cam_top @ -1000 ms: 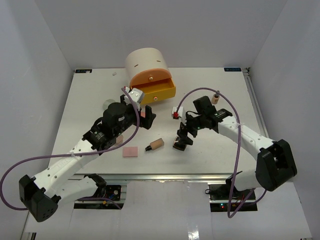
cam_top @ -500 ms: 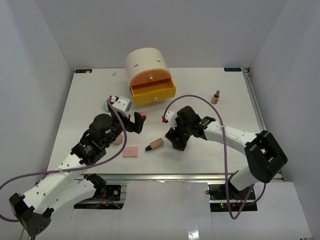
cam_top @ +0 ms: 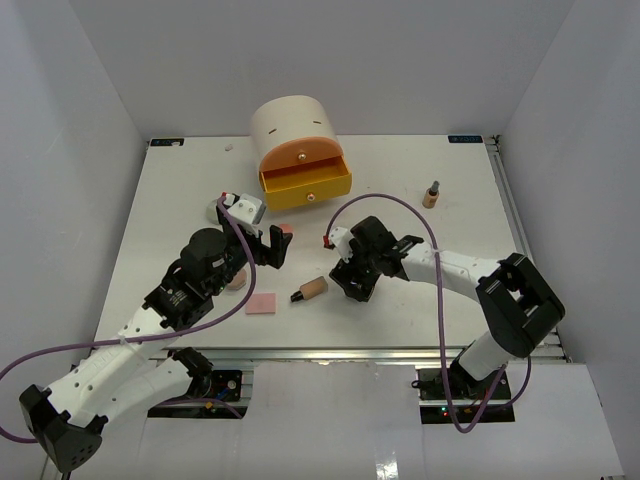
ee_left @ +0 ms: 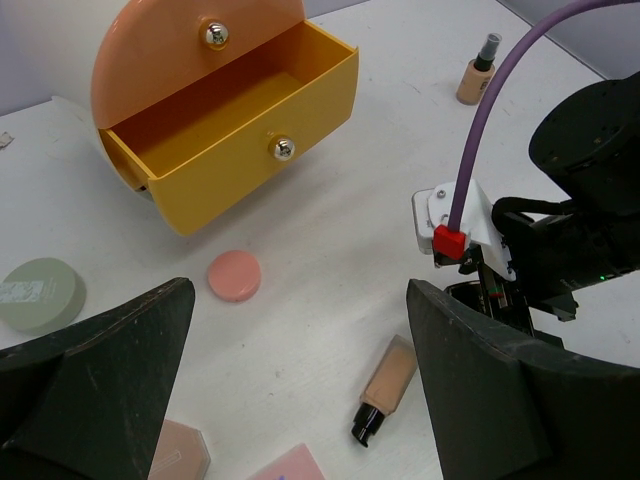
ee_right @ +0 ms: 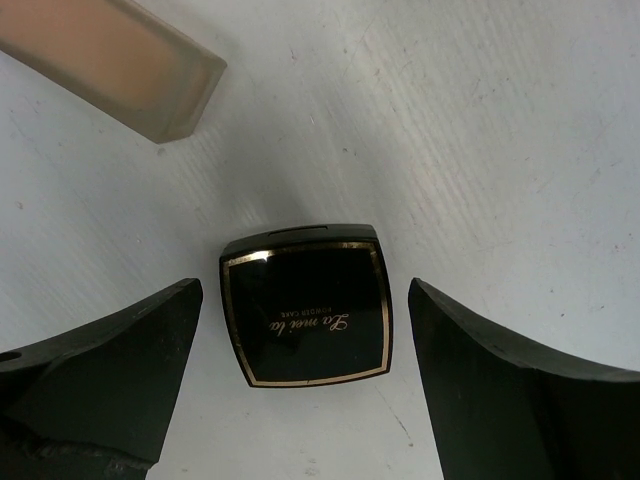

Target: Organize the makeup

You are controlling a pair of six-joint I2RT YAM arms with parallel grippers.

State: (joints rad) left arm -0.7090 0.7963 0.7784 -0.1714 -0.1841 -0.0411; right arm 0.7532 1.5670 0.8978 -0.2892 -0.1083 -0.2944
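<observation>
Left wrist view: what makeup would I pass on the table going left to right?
green round compact → pink octagonal compact → pink round compact → pink square compact → lying tan bottle → upright tan bottle

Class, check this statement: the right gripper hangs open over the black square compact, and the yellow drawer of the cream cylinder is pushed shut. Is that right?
Not quite. The yellow drawer of the cream cylinder stands pulled open, not pushed shut; the left wrist view shows it. The rest holds: the right gripper hangs open over the black square compact.
</observation>
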